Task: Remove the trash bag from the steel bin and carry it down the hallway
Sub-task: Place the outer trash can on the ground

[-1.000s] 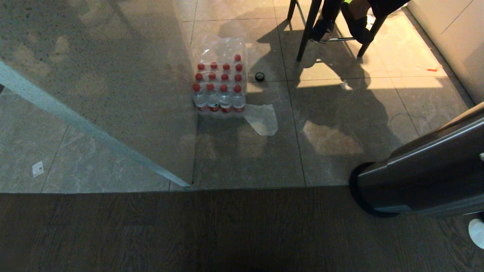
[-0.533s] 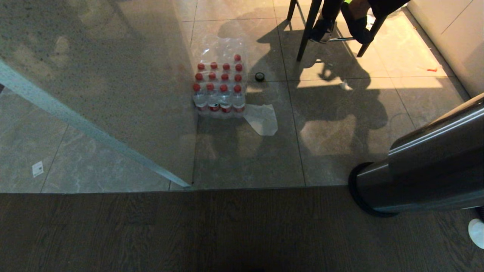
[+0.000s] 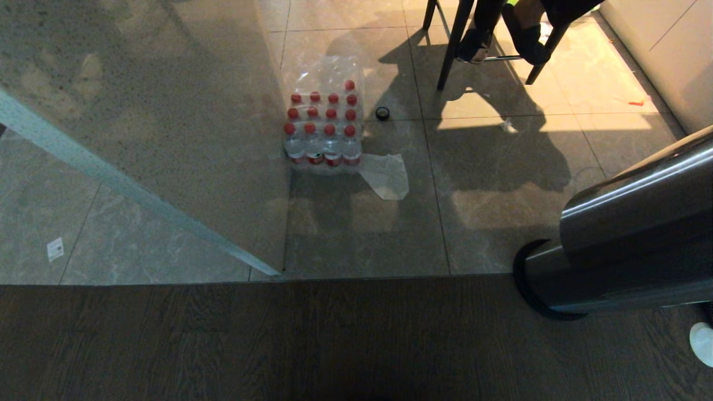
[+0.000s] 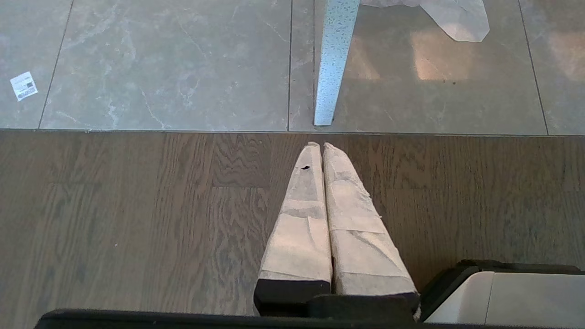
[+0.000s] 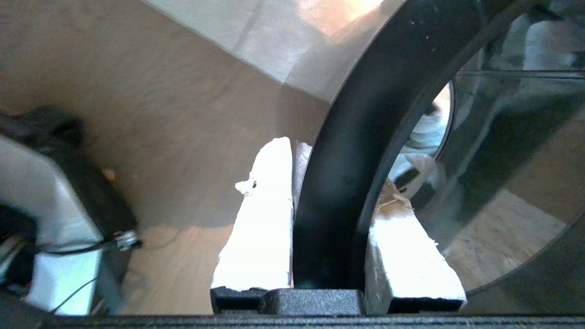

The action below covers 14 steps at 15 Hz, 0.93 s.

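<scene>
The steel bin (image 3: 635, 250) leans steeply at the right edge of the head view, with the black ring at its lower end on the wood floor. In the right wrist view my right gripper (image 5: 331, 164) is shut on the bin's black rim (image 5: 365, 100), one finger outside and one inside the shiny wall. I cannot make out the trash bag in the bin. My left gripper (image 4: 318, 146) hangs parked over the wood floor, shut on nothing. The hallway is out of view.
A filmy white plastic sheet (image 3: 385, 175) lies flat on the tiles beside a wrapped pack of red-capped bottles (image 3: 326, 131). A stone table top (image 3: 139, 111) fills the left. Chair legs and a person's feet (image 3: 490, 33) are at the back, with a white cabinet (image 3: 668, 50) at the far right.
The bin's upper body has swung higher in the head view while its lower black ring has stayed in place on the floor. The left arm has not moved.
</scene>
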Available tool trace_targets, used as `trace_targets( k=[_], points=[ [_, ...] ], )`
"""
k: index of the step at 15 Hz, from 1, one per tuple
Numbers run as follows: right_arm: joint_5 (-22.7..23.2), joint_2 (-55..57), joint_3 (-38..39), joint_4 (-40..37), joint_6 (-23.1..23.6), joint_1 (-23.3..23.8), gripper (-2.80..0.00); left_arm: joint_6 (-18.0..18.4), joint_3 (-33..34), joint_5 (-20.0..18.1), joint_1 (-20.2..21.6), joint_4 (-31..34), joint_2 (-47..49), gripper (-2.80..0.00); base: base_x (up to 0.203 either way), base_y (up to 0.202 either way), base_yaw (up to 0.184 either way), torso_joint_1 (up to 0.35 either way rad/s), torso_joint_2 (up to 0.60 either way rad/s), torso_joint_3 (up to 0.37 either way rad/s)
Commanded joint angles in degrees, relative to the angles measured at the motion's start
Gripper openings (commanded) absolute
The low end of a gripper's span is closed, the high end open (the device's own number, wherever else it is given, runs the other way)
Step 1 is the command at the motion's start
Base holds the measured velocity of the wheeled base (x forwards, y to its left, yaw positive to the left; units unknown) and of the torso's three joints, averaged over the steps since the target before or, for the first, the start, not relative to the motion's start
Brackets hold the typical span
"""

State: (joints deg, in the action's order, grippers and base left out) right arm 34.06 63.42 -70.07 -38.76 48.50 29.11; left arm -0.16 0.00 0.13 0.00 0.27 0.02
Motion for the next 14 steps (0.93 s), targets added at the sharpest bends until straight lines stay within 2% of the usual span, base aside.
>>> trace_targets(
  k=[1, 6, 10, 11, 14],
  points=[
    [0.29, -2.02, -0.82, -3.50, 0.00, -4.78, -2.80, -0.02, 0.00, 0.04, 0.00, 0.00, -0.02, -2.80, 0.000, 0.000, 0.000, 0.000, 0.00, 0.000],
    [1.49, -3.78, -1.42, -8.32, -0.20, -12.47, -2.80, -0.02, 0.00, 0.04, 0.00, 0.00, -0.02, -2.80, 0.000, 0.000, 0.000, 0.000, 0.00, 0.000],
    [2.45, -3.53, 0.36, -9.02, -0.56, -15.88, -2.80, -0.02, 0.00, 0.04, 0.00, 0.00, -0.02, -2.80, 0.000, 0.000, 0.000, 0.000, 0.00, 0.000],
    [2.44, -2.68, 0.46, -8.98, -2.22, -17.39, -2.80, -0.02, 0.00, 0.04, 0.00, 0.00, -0.02, -2.80, 0.000, 0.000, 0.000, 0.000, 0.00, 0.000],
    [2.24, 1.53, -1.35, -7.40, -15.45, -23.18, -2.80, -0.02, 0.00, 0.04, 0.00, 0.00, -0.02, -2.80, 0.000, 0.000, 0.000, 0.000, 0.00, 0.000]
  ],
)
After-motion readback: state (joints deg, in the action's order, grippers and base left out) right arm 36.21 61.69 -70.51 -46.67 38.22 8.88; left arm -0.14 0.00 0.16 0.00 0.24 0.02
